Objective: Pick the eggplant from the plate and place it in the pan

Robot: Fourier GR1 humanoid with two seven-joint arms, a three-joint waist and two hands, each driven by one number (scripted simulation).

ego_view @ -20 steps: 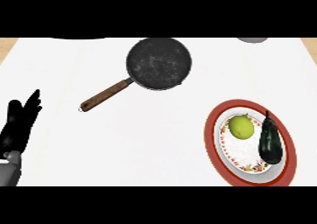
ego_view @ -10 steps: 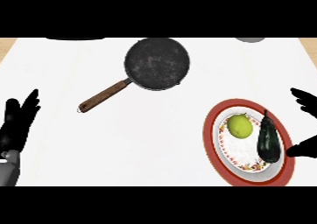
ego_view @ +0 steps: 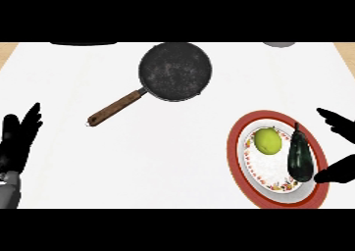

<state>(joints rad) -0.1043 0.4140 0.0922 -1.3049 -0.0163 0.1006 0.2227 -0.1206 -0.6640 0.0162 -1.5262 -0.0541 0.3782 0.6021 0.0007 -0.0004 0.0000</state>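
A dark eggplant (ego_view: 299,156) lies on the right side of a red-rimmed white plate (ego_view: 242,162), beside a yellow-green lime (ego_view: 267,140). A black pan (ego_view: 175,71) with a wooden handle (ego_view: 116,108) sits at the back centre of the counter, with nothing in it. My right hand (ego_view: 344,147) is open at the plate's right edge, fingers spread above and thumb below, with the thumb tip close to the eggplant's lower end. My left hand (ego_view: 16,139) rests open at the left edge, fingers up.
A grey round object (ego_view: 280,44) shows at the back right edge and a dark shape (ego_view: 83,43) at the back left. White counter (ego_view: 159,157) stretches between pan and plate.
My right hand has come in from the right edge and moved left toward the plate, its thumb now near the eggplant. The left hand has stayed put.
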